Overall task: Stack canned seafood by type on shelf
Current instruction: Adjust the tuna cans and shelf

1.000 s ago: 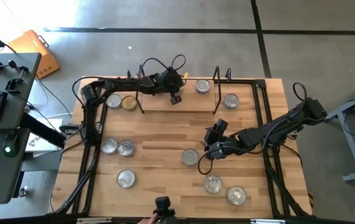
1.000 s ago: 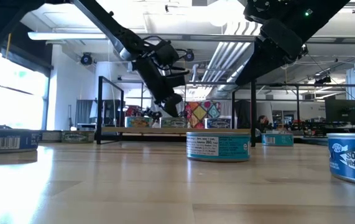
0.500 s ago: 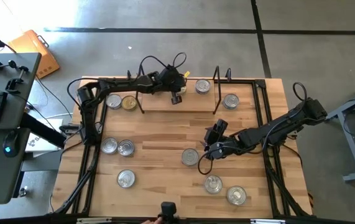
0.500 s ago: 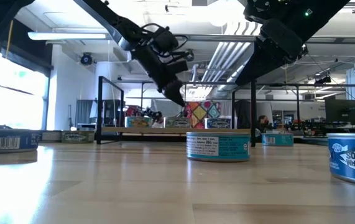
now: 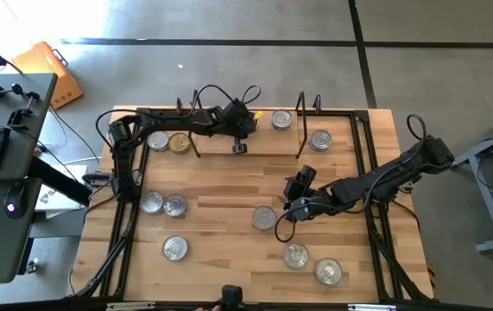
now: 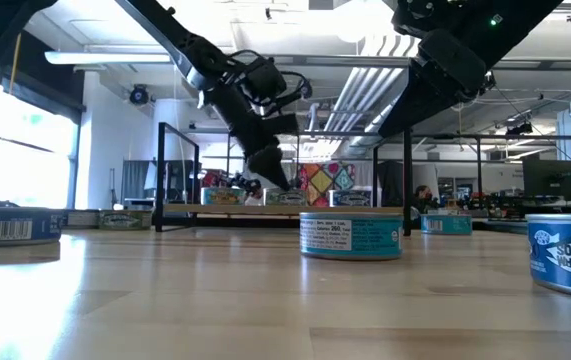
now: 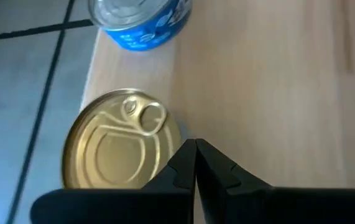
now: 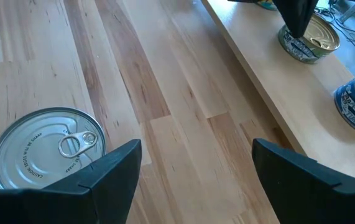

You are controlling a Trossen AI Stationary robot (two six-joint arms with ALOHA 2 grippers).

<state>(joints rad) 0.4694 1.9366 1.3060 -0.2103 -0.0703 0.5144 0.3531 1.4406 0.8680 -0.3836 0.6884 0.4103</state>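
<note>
Left gripper (image 5: 238, 145) hung over shelf (image 5: 220, 145), upper centre of high view, fingers pressed together, empty; gold-topped tin (image 7: 122, 149) just beside fingertips. Right gripper (image 5: 287, 210), fingers spread, sat just right of silver-topped tin (image 5: 264, 218) on counter (image 5: 220, 225), nearer arm for that tin.

On my left wrist view, the blue-labelled tin (image 7: 141, 23) is cut off by the frame's edge, and the gold-topped tin (image 7: 120, 149) is partly hidden behind the closed left gripper (image 7: 195, 163). Tin labels in my high view are too small to read.
</note>
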